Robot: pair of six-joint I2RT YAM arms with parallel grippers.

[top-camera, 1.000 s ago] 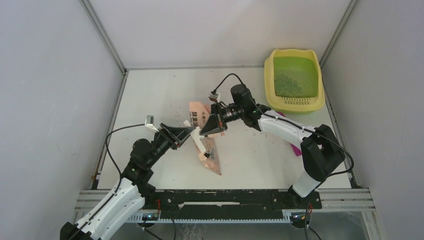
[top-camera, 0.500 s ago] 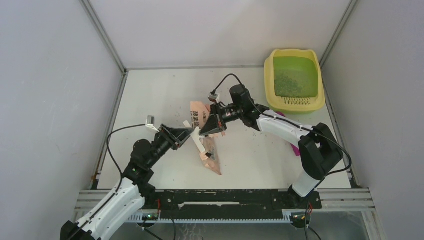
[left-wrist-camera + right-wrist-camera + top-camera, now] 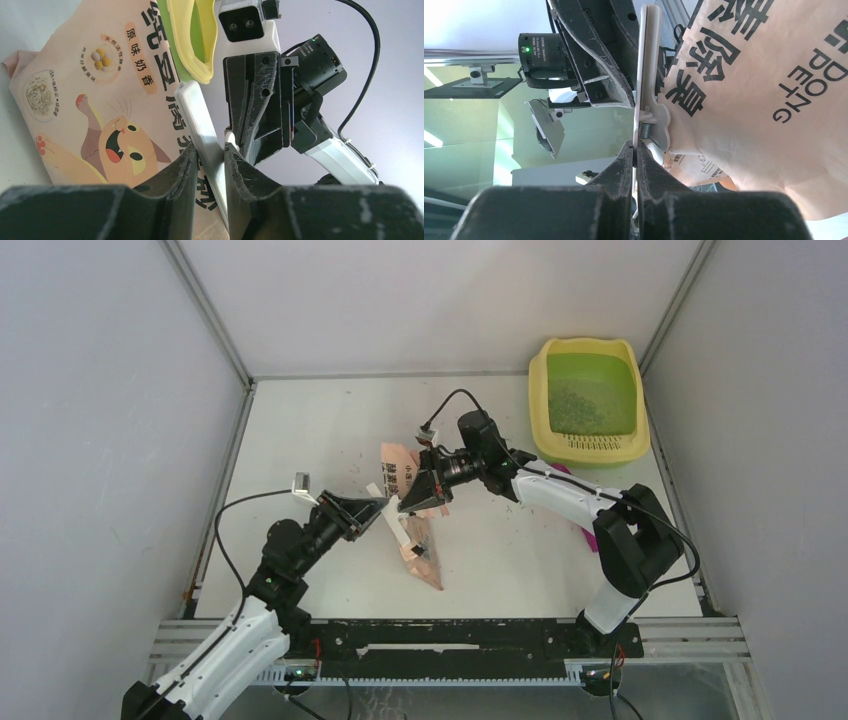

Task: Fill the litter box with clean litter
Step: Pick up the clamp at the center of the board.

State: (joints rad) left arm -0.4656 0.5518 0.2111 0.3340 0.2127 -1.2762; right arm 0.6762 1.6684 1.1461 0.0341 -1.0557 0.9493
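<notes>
The litter box (image 3: 541, 412) stands at the table's back right, yellow-rimmed with a green basin holding a thin layer of litter (image 3: 572, 406). Mid-table, a peach-pink printed bag (image 3: 402, 462) is held up with a long white clip (image 3: 398, 527) across it. My left gripper (image 3: 378, 508) is shut on the clip's bar (image 3: 198, 120), which fills the gap between its jaws (image 3: 210, 150). From the other side, my right gripper (image 3: 411, 502) is shut on the clip's thin flat end (image 3: 644, 75), close under its spring (image 3: 636, 147). The bag's contents are hidden.
A magenta scoop (image 3: 590, 536) lies on the table under the right arm's forearm. Stray granules (image 3: 480, 502) dot the white tabletop around the bag. Grey walls close in the left, back and right sides.
The left gripper's jaws have narrowed onto the clip's bar. Both arms and the bag have barely shifted.
</notes>
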